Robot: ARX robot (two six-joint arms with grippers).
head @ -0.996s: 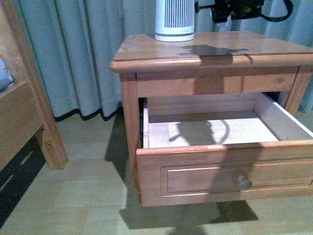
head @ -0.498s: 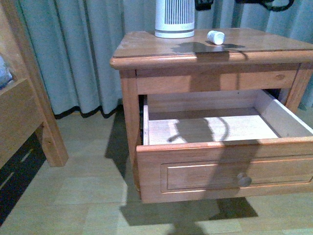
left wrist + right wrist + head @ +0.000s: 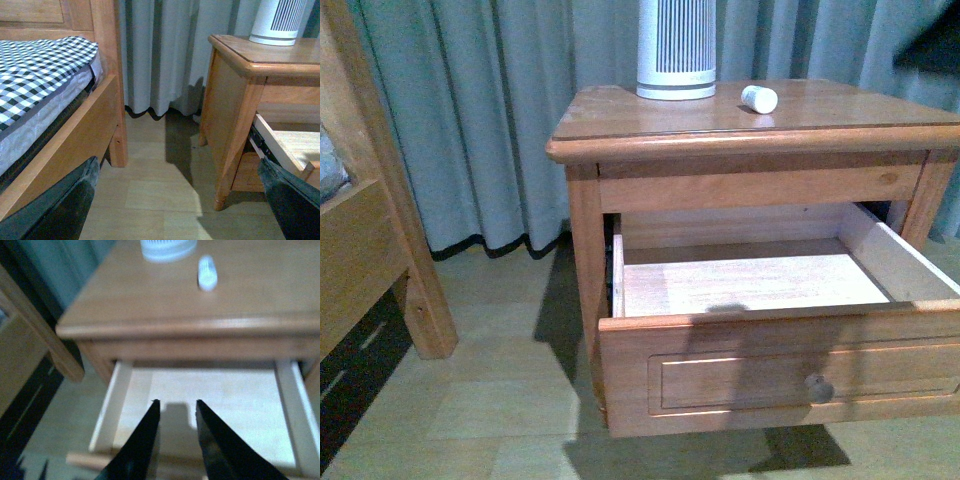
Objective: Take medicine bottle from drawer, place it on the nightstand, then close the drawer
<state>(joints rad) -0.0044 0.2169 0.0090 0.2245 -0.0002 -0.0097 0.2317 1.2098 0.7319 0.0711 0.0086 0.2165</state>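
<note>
The small white medicine bottle (image 3: 759, 98) lies on its side on the nightstand (image 3: 620, 110) top, beside the tall white ribbed device (image 3: 676, 48). It also shows in the right wrist view (image 3: 207, 272). The upper drawer (image 3: 780, 365) stands pulled out with its pale interior empty; its round knob (image 3: 819, 388) faces front. My right gripper (image 3: 176, 402) is open and empty, hovering above the open drawer (image 3: 220, 405), back from the bottle. My left gripper (image 3: 180, 185) is open and empty, low over the floor between bed and nightstand (image 3: 235, 95).
A wooden bed frame (image 3: 380, 230) with a checked mattress (image 3: 35, 70) stands to the left. Grey curtains (image 3: 490, 110) hang behind. Pale plank floor (image 3: 500, 400) lies between bed and nightstand. A dark part of the right arm (image 3: 935, 45) shows at the upper right edge.
The right arm has withdrawn from above the nightstand top towards the right edge, leaving the bottle lying there. Its shadow has left the top and drawer interior.
</note>
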